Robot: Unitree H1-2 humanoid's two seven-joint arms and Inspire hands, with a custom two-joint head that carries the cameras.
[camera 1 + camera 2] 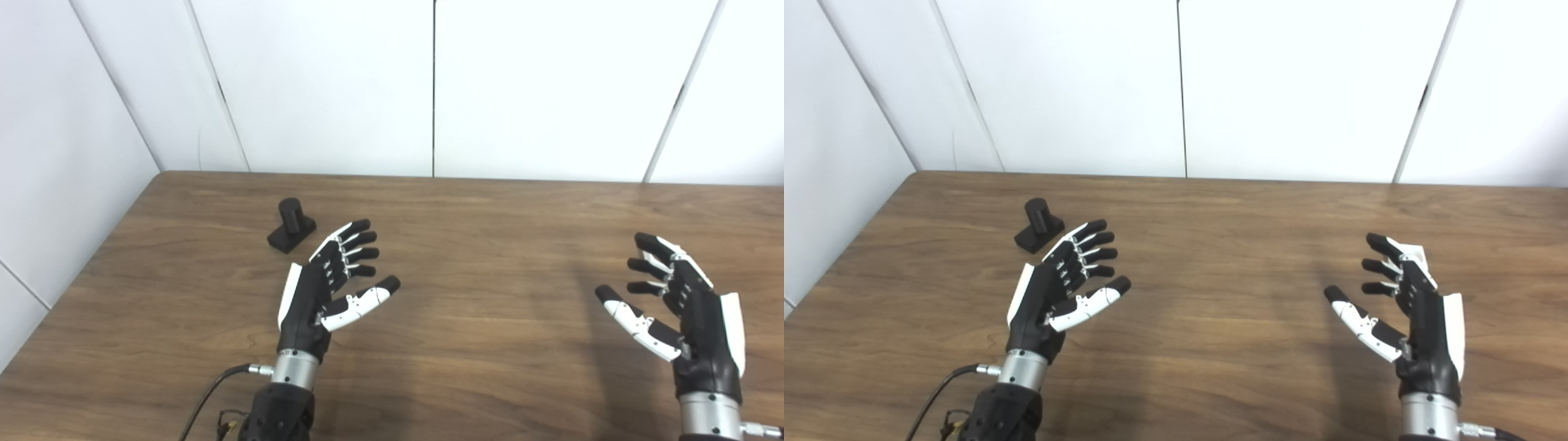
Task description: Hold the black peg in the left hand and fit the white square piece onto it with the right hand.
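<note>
Pegs on my screen number exactly one: a short black cylindrical peg standing upright on a flat black square base (291, 226), set on the far left part of the brown wood-grain table (478, 257). It rests on the tabletop, held by nothing. I cannot make out any finer detail on its dark surface, and the base blends into the peg's own shadow.

White square pieces I count at zero with any certainty. In the right eye view a small white blocky shape shows behind the upper fingers of the right hand, but I cannot tell whether it is a separate part or just the hand's white shell.

Hands number two. The black-and-white robotic left hand (327, 288) hovers just beside the peg, near side and to its right, palm turned inward, fingers spread and thumb out, grasping nothing and not touching the peg. The black-and-white robotic right hand (680, 306) is well apart, over the right of the table, also spread wide with its thumb pointing left and its palm empty.

Both forearms are cut off by the bottom edge. One black cable (205, 398) curves from the left wrist and runs out of view below.
</note>
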